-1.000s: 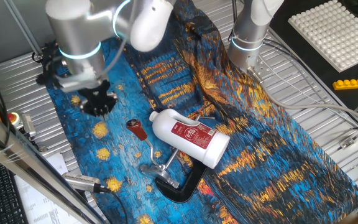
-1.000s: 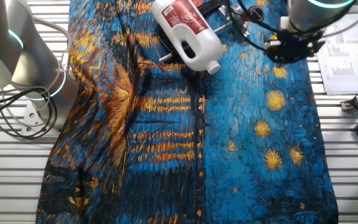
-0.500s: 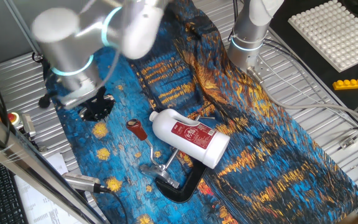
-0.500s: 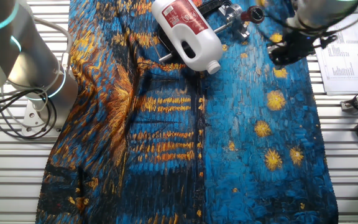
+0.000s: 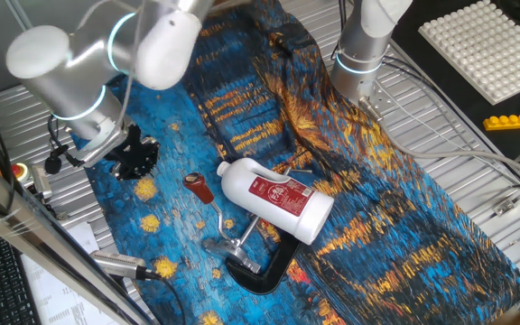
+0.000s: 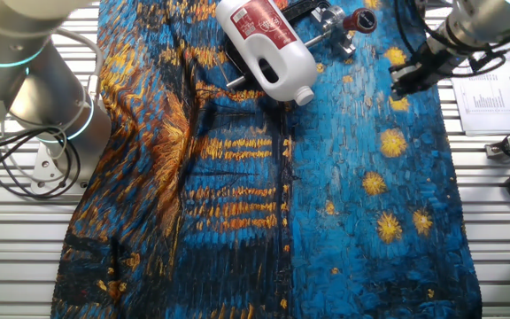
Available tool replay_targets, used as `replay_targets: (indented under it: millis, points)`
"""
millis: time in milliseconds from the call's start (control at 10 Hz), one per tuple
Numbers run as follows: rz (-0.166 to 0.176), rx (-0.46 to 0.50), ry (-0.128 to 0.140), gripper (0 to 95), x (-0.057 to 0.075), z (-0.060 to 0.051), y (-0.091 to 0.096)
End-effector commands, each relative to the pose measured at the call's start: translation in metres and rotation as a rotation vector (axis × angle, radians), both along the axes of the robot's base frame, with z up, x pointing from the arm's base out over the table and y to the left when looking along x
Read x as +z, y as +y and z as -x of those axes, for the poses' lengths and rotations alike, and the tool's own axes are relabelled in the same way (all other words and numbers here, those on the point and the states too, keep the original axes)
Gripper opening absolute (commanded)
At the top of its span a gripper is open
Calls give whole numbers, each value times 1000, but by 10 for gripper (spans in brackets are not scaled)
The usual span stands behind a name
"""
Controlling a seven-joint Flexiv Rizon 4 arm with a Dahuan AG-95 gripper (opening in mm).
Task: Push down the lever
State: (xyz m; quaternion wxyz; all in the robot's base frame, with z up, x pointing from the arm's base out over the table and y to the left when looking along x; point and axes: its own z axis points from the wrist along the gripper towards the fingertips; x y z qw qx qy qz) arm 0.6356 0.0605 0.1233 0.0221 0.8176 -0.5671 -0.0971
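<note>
The lever is a thin silver rod with a dark-red end piece. It lies on the blue patterned cloth and joins a black C-shaped clamp. In the other fixed view the red end piece and silver rod sit at the top edge. My gripper is black and tilted. It hangs over the cloth to the left of the red end piece, apart from it. It also shows in the other fixed view. Its fingers look pressed together and hold nothing.
A white bottle with a red label lies across the clamp; it also shows in the other fixed view. My own arm's base stands at the back. A white peg board and toy bricks sit at the right. Papers lie beside the cloth.
My arm has swung left and tilted, turning the gripper almost in place. The lever, clamp and bottle have not moved.
</note>
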Motion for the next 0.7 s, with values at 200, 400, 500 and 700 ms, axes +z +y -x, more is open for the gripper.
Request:
replay_targets:
  millis: [200, 400, 500, 700]
  points:
    - [-40, 46, 2, 0, 0, 4, 20]
    - [-50, 57, 3, 0, 2, 7, 35]
    - [-61, 53, 3, 0, 1, 8, 37]
    - [-68, 46, 3, 0, -2, 13, 47]
